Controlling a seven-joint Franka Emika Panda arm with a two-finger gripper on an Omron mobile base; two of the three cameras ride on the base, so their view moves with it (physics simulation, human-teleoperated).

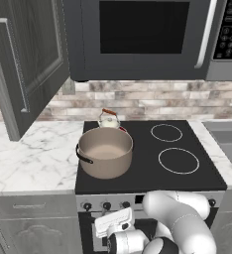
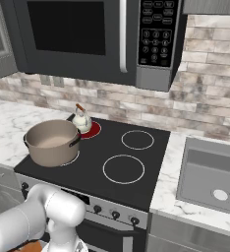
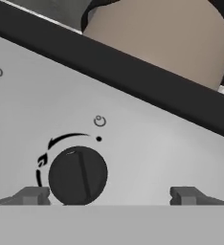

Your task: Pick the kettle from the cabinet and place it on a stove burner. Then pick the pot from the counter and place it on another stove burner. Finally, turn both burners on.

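Observation:
The small cream kettle [image 1: 108, 120] [image 2: 81, 121] stands upright on the rear left stove burner [image 2: 92, 130], which glows red. In front of it the wide taupe pot [image 1: 105, 151] [image 2: 53, 141] sits on the front left burner, and its side [image 3: 171, 33] shows above the cooktop's edge. The two right burners [image 1: 178, 160] [image 2: 123, 169] are bare white rings. My gripper [image 3: 111, 196] is open, low at the stove's front panel. A black knob [image 3: 78, 175] lies between its fingertips, nearer the left one [image 3: 35, 195]. The cabinet door [image 1: 29, 54] hangs open at the upper left.
A black microwave [image 1: 147, 37] [image 2: 82, 34] hangs over the stove. More knobs [image 1: 106, 205] [image 2: 115, 214] line the front panel. A sink [image 2: 210, 172] is set into the marble counter [image 1: 33, 154] on the right. My arm [image 1: 182, 218] folds low before the oven.

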